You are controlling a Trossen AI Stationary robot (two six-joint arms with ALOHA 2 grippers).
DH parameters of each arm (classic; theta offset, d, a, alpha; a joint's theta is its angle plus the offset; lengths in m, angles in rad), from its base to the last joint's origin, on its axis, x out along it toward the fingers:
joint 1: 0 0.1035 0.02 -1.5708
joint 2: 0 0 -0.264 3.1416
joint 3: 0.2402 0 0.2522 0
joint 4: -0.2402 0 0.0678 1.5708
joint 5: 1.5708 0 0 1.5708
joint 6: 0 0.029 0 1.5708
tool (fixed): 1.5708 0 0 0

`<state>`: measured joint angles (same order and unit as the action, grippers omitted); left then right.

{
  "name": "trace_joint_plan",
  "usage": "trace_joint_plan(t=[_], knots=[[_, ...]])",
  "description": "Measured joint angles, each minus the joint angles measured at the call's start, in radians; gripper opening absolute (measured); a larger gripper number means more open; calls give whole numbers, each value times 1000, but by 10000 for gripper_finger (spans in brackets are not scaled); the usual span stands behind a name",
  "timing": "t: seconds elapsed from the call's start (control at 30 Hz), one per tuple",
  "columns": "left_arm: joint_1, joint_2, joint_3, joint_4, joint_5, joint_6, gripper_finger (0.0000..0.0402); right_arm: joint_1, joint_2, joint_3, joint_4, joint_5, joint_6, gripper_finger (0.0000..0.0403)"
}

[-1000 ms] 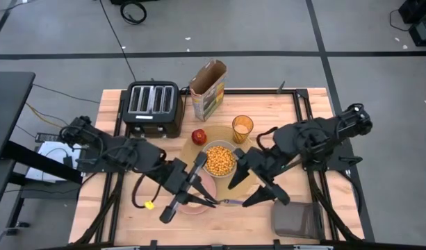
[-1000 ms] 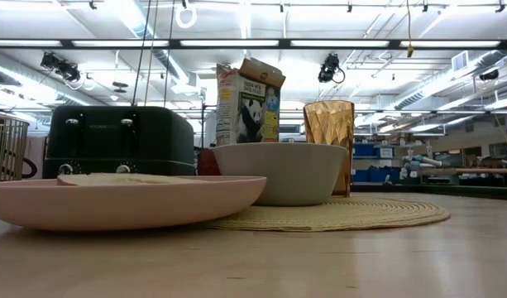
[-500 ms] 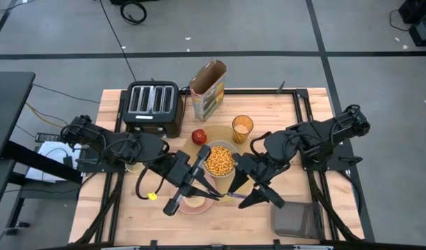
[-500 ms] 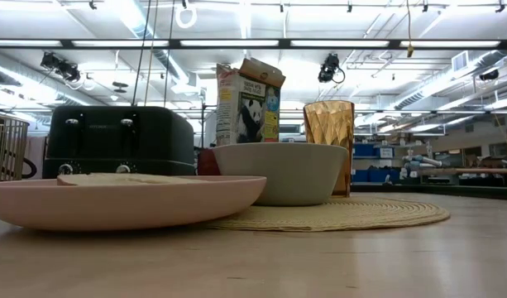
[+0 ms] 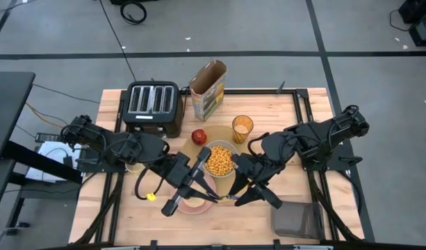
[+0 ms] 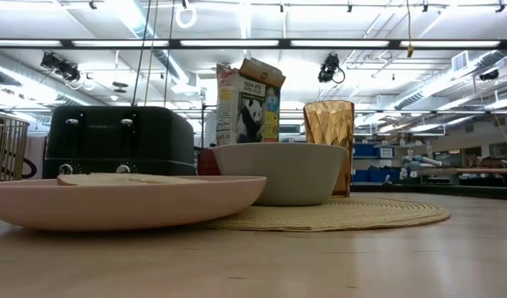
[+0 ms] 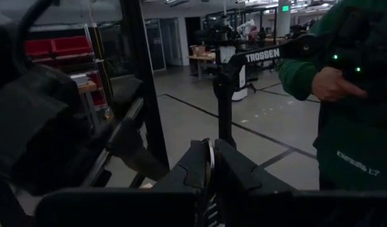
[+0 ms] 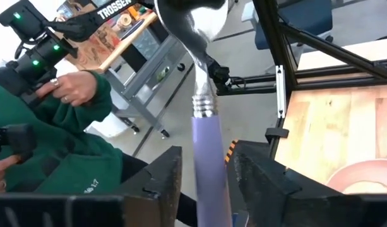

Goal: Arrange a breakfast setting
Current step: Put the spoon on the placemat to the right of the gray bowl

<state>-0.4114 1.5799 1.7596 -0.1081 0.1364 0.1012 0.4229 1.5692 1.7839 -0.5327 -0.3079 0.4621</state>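
The small spoon (image 5: 224,200) with its bluish handle (image 8: 209,157) is held over the table's near middle, beside the pink plate (image 5: 194,204). My left gripper (image 5: 213,199) is shut on its metal end. My right gripper (image 5: 236,198) is open, with a finger on either side of the handle and a small gap to each. The pale grey bowl (image 5: 219,160) of cereal, the amber tumbler (image 5: 242,128) and the red apple (image 5: 199,135) rest on the tan placemat (image 6: 361,213). The plate's edge overlaps the mat. My left gripper pinches the spoon's metal end (image 7: 209,157) between its two fingertips; in the left wrist view it shows edge-on as a thin strip. The fingers come level from the table's left. The handle sticks out toward the table's right, clear of the table.
A black toaster (image 5: 152,104) and an open cereal box (image 5: 208,89) stand at the far edge. A dark mesh basket (image 5: 296,221) sits at the near right corner. A person in a green sleeve (image 8: 54,126) stands beyond the table.
My right gripper has stayed about where it was while its open fingers have drawn closer together around the spoon's handle. My left gripper, still shut on the spoon, has shifted a little toward the far edge early on and then kept still.
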Motion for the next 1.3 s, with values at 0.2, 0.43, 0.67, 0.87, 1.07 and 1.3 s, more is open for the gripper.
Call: trace_joint_plan(t=[0.2, 0.43, 0.67, 0.87, 1.07, 1.3], knots=[[4, 0, 0, -15, -2, -54, 31, 0, 0, 0, 20, 11, 25, 100], [11, -3, 0, -16, -44, -58, 65, 0, 0, 0, 19, 11, 48, 54], [16, -10, 0, -31, -55, -38, 75, -3, 0, 0, 16, 50, 77, 53], [39, -68, 0, -156, -43, -27, 72, -8, -1, 1, 9, 150, 93, 48], [36, -73, 0, -195, -23, -20, 20, -24, 0, 0, 19, 175, 98, 48], [36, -73, 0, -194, 2, -3, 20, -28, 0, 0, 24, 169, 106, 71]])
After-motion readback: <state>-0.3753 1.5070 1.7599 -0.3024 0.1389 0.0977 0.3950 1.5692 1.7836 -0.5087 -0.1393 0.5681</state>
